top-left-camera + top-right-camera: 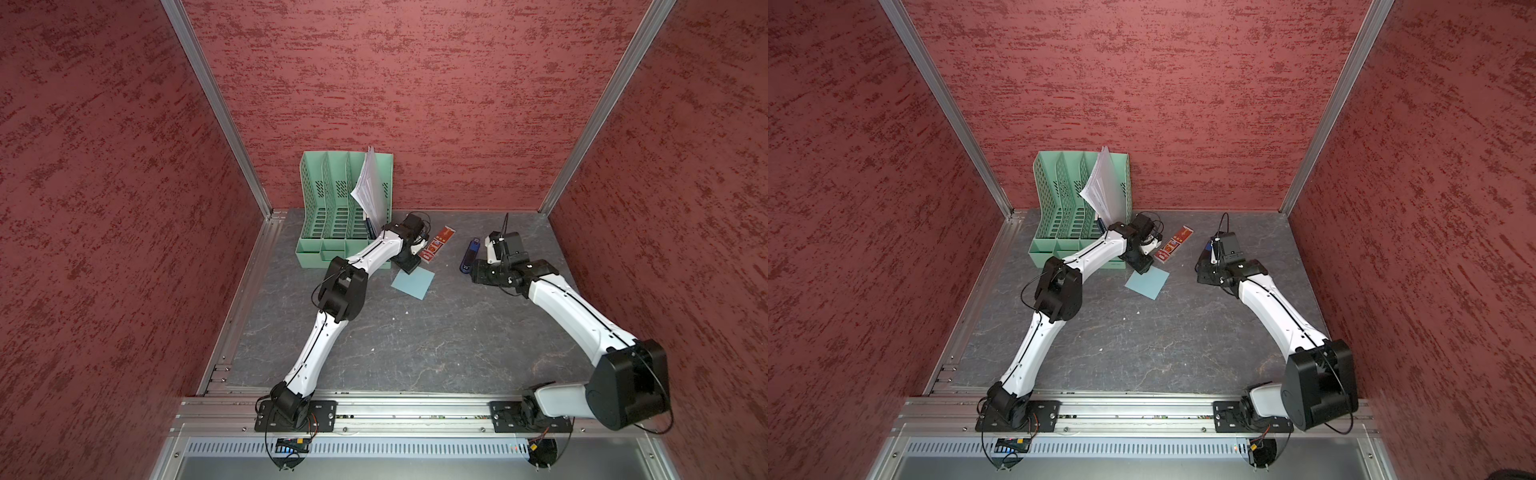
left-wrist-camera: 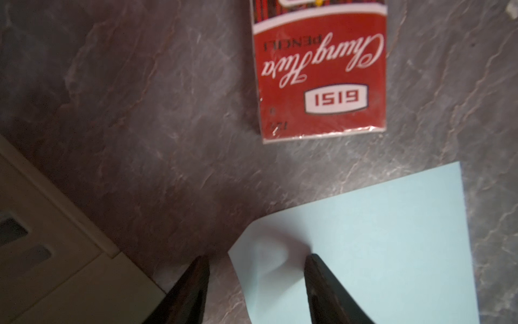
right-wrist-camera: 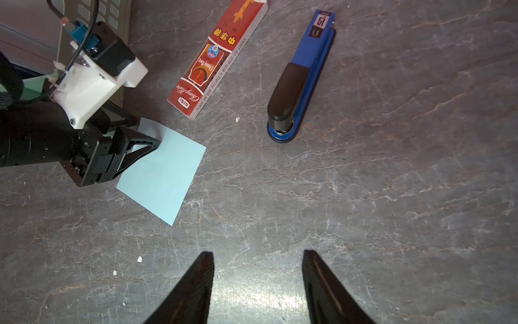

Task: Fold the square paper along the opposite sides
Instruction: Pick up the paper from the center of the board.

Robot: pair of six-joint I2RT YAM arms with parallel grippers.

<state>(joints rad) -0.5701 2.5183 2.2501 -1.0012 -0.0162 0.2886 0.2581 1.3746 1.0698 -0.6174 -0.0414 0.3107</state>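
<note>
The square paper point(image 1: 414, 284) point(image 1: 1149, 283) is a light-blue sheet lying flat on the dark table, just in front of the red packet. My left gripper point(image 1: 409, 269) point(image 2: 257, 256) is down at its far-left corner with the jaws apart. One fingertip point(image 2: 311, 259) presses on the sheet point(image 2: 378, 238), while the other rests on the table just off the corner. The corner bulges up between them. My right gripper point(image 3: 258, 252) point(image 1: 477, 274) hovers open over bare table to the right of the paper point(image 3: 165, 174), holding nothing.
A red pencil packet point(image 1: 435, 244) point(image 2: 322, 70) point(image 3: 218, 59) lies just behind the paper. A blue stapler point(image 1: 469, 257) point(image 3: 302, 75) lies to its right, by the right gripper. A green file organizer point(image 1: 332, 208) with white sheets point(image 1: 370, 187) stands at the back left. Red walls enclose the table.
</note>
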